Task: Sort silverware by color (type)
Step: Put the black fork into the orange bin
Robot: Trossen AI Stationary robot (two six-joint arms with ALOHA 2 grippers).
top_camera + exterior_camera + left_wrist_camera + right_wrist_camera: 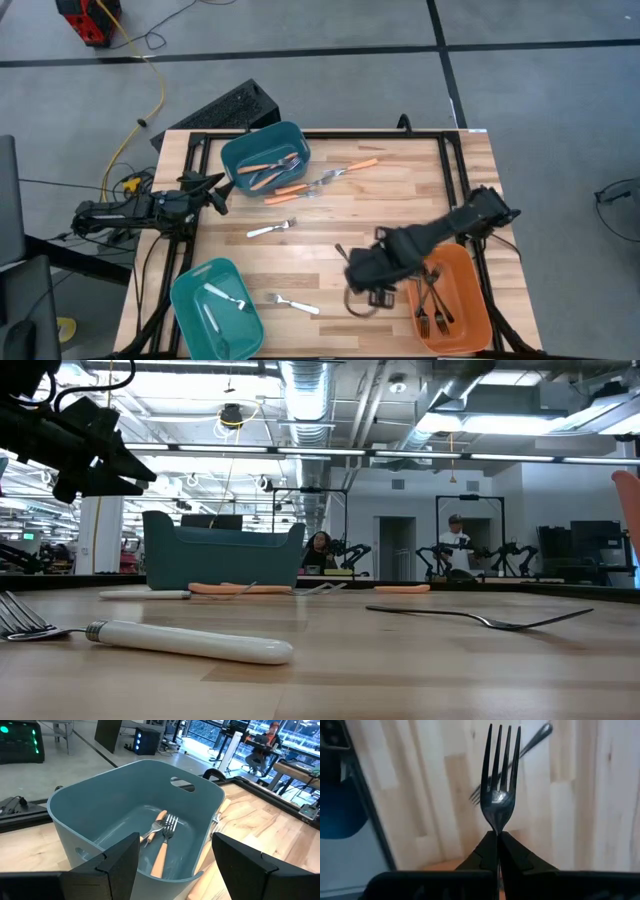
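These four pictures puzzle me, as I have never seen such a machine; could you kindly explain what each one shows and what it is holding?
It is a robot with two dark arms at a light wooden table, sorting forks by kind. One picture looks straight down, one looks level across the tabletop, and one comes from each wrist. The right pincer is shut on a black metal fork, near the orange plastic bin that holds more black forks. The left pincer is open, by the far teal plastic bin holding orange-handled forks. Some orange-handled and white-handled forks lie loose on the table. A near teal bin holds white-handled ones.
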